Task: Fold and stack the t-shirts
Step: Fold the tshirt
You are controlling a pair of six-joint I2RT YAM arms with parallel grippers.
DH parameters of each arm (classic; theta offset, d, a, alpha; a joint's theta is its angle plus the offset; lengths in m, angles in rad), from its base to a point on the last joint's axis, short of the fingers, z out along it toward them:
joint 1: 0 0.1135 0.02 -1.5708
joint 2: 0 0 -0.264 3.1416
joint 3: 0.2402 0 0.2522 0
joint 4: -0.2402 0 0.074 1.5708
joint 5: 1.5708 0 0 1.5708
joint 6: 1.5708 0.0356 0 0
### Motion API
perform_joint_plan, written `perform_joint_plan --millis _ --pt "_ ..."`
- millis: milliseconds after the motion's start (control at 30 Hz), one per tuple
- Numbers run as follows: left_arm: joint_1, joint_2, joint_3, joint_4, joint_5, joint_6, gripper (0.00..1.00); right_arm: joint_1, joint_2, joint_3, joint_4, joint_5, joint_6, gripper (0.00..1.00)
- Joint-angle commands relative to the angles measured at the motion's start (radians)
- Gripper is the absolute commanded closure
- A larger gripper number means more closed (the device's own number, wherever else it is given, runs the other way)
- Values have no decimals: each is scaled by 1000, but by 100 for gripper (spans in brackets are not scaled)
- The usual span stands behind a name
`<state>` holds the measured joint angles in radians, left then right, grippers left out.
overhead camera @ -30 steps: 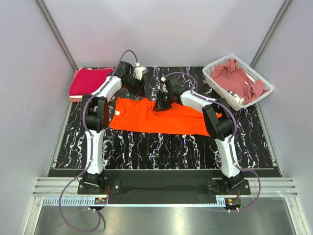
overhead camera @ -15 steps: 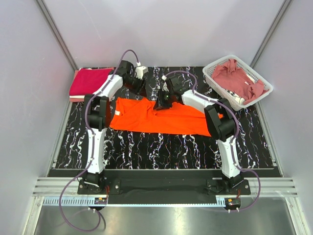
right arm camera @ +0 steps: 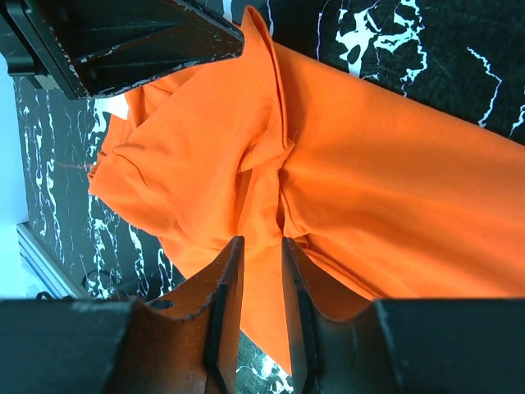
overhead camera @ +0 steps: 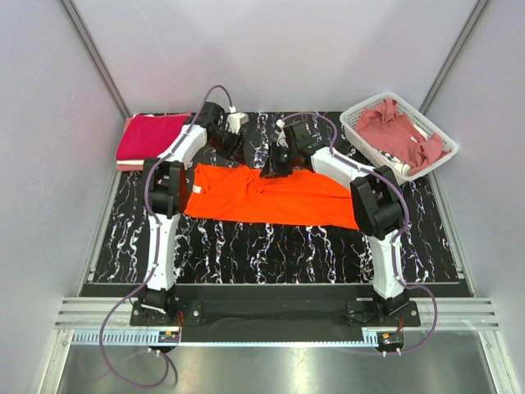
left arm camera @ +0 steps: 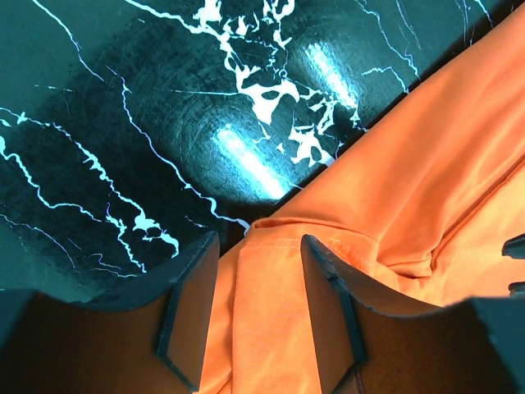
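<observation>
- Left gripper: fingers apart, straddling the far edge of the orange t-shirt.
- Right gripper: fingers slightly apart over a bunched shirt fold.
- Wide band of table along the shirt's near edge.

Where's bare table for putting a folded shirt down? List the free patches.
Free: the near strip of table between the orange t-shirt and the near edge; the left margin in front of the crimson t-shirt; the right margin in front of the basket. Crowded: the far middle, where left gripper and right gripper meet over the orange t-shirt.
</observation>
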<state>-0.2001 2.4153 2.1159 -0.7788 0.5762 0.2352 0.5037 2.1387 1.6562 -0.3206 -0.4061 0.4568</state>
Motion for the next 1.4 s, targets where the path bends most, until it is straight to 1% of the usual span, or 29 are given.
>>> perform_joint_plan --millis 0,200,367,500,567,600,633,700,733,767,867,967,1033,1167,1367 --pt "1 11 52 -8 -1 -10 51 -5 -62 10 15 -22 -9 68" --pt "-2 21 52 -33 -10 -16 52 -10 -57 22 14 -36 8 68" --pt "-1 37 78 -57 8 -10 52 -11 -60 24 14 -37 8 68" --pt "-1 51 98 -73 11 -7 55 -14 -57 28 14 -39 11 68" --pt "-1 59 111 -80 19 -7 60 -14 -56 30 12 -40 10 69" --pt "-1 61 116 -79 28 -4 64 -14 -57 30 14 -39 11 69" --pt "-2 56 118 -79 40 4 75 -14 -57 28 17 -37 10 69" --pt "-2 48 119 -80 63 16 87 -14 -54 28 14 -24 13 68" --pt "-2 47 125 -79 71 16 98 -14 -50 28 9 -11 13 69" --pt "-2 41 124 -79 70 10 100 -14 -45 31 6 37 17 69" --pt "-1 5 101 -77 48 10 100 -16 -4 89 0 81 39 73" --pt "-1 -33 78 -74 22 13 100 -13 70 170 -3 56 52 73" --pt "-1 -61 56 -74 11 18 100 -11 111 197 -6 62 62 73" --pt "8 -108 15 -74 -44 23 100 -11 127 218 -31 111 79 69" --pt "28 -151 -4 -73 -52 12 100 -2 164 263 -31 95 60 66"
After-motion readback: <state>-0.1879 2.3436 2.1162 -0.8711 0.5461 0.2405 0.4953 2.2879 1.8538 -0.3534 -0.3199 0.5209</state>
